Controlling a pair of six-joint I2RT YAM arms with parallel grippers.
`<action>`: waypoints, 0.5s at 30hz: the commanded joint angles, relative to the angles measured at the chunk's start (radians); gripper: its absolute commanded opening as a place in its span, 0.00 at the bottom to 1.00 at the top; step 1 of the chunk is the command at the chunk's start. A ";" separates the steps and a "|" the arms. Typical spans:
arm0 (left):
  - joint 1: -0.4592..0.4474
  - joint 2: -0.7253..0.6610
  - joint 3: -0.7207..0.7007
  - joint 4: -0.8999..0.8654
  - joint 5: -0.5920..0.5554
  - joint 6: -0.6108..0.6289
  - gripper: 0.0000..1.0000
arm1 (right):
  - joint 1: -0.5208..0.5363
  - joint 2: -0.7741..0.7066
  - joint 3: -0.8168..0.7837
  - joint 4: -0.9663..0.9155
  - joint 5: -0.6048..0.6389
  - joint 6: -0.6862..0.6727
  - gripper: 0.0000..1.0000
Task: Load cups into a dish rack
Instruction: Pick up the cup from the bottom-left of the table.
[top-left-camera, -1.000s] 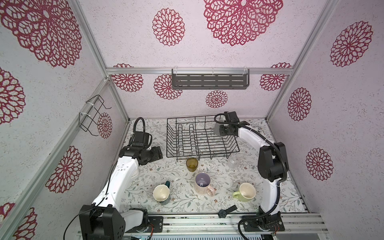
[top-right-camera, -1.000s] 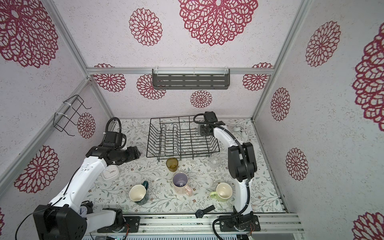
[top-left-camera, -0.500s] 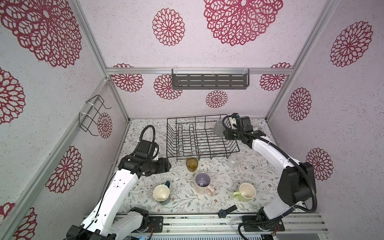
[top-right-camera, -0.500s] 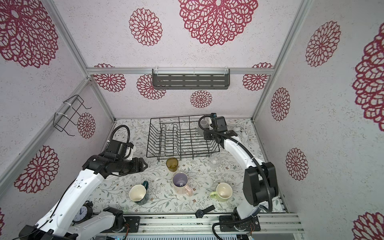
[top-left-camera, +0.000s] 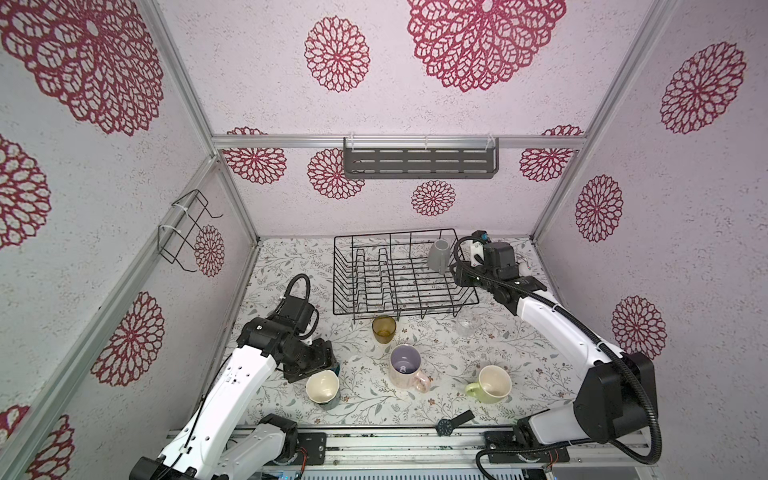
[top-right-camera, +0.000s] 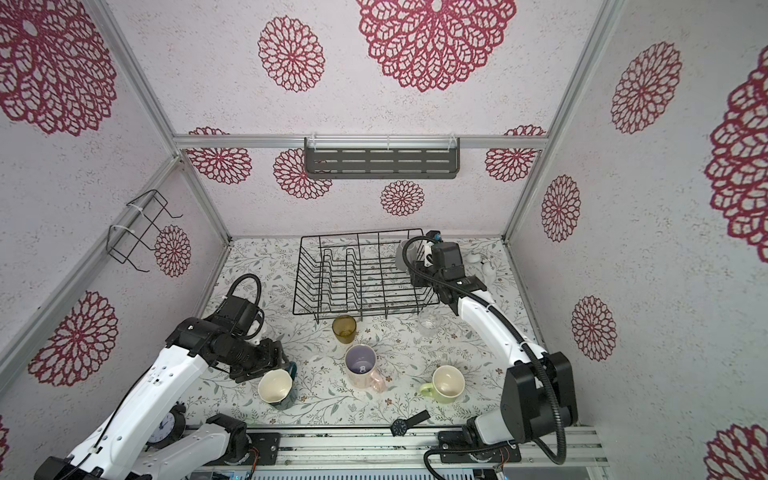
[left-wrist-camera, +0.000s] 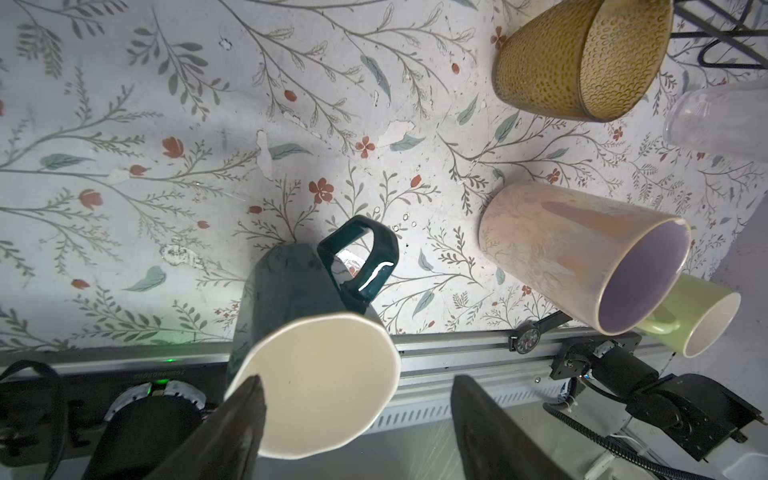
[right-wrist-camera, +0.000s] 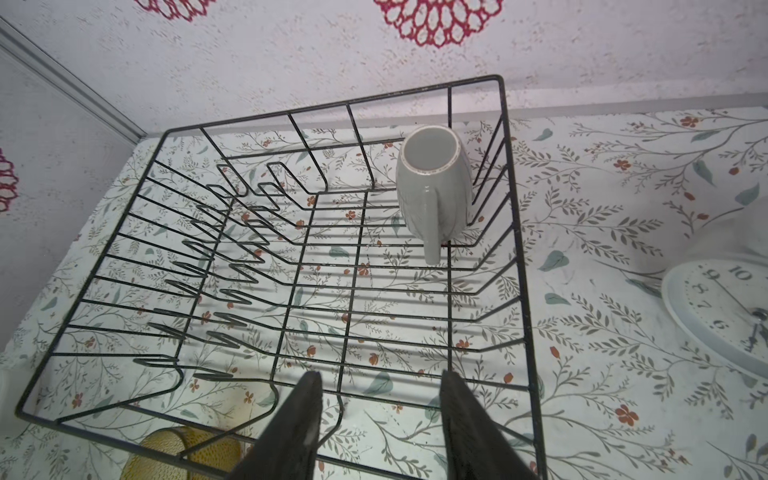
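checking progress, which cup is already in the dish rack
The grey mug, standing in the far corner of the dish rack. The teal mug, amber tumbler, pink mug, green mug and clear glass sit on the table outside it.

Bright, even overhead light, soft shadows, sharp focus, wide-angle bending at wrist-view edges.

A grey mug (top-left-camera: 439, 257) sits in the far right corner of the black wire dish rack (top-left-camera: 365, 270), with the right gripper (top-left-camera: 462, 276) poised near it at the rack's right edge. On the floral table (top-left-camera: 291, 270) in front stand an amber tumbler (top-left-camera: 383, 329), a clear glass (top-left-camera: 466, 326), a tall pink mug (top-left-camera: 404, 368) and a light green mug (top-left-camera: 492, 384). The left gripper (top-left-camera: 324, 365) hovers just beside the dark teal mug (top-left-camera: 322, 386).
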 joint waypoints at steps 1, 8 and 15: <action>-0.017 0.036 0.011 -0.035 -0.058 -0.015 0.76 | 0.006 -0.047 0.007 0.066 -0.017 0.031 0.49; -0.034 0.077 0.022 -0.087 -0.138 -0.026 0.76 | 0.006 -0.061 0.000 0.068 -0.017 0.038 0.50; -0.052 0.102 -0.015 -0.064 -0.179 -0.091 0.74 | 0.006 -0.075 -0.013 0.066 -0.014 0.040 0.50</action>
